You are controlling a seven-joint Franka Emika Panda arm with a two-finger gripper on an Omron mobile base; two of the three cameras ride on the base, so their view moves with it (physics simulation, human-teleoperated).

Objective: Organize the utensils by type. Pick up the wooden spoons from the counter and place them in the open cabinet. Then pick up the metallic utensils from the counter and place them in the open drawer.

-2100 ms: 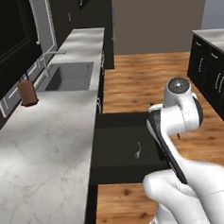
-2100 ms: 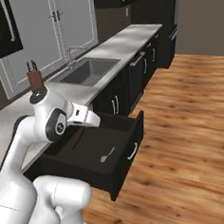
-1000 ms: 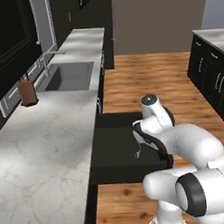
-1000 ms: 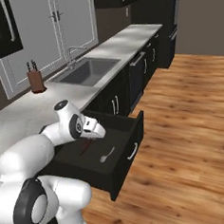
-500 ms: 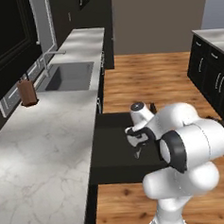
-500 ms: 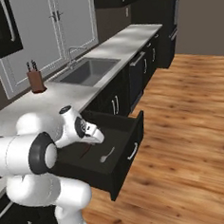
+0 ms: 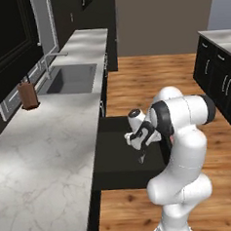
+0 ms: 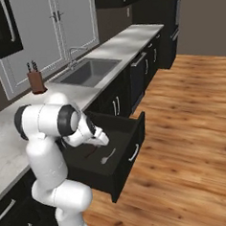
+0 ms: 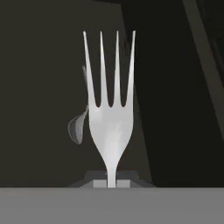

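Note:
My gripper point(image 9: 112, 179) is shut on the small silver fork point(image 9: 109, 118), whose tines point straight away from the hand. The hand hangs above the open drawer point(image 7: 121, 158), a wide shallow black one pulled out from under the counter point(image 7: 41, 142). The small silver spoon point(image 8: 108, 156) lies on the drawer's dark floor; in the hand view its bowl point(image 9: 78, 129) peeks out just left of the fork. From the right base view, the gripper point(image 8: 101, 141) is just behind the spoon. From the left base view, the gripper point(image 7: 139, 146) is over the drawer's middle.
A sink point(image 7: 68, 79) with a tap is set into the marble counter further along, and a brown knife block point(image 7: 27, 95) stands by the wall. More black cabinets point(image 7: 221, 78) line the far right. Wooden floor point(image 8: 193, 128) lies open beside the drawer.
The arm has folded down from above the drawer's front and carried the fork down over the drawer, still well above the silver spoon. The spoon has stayed where it lay.

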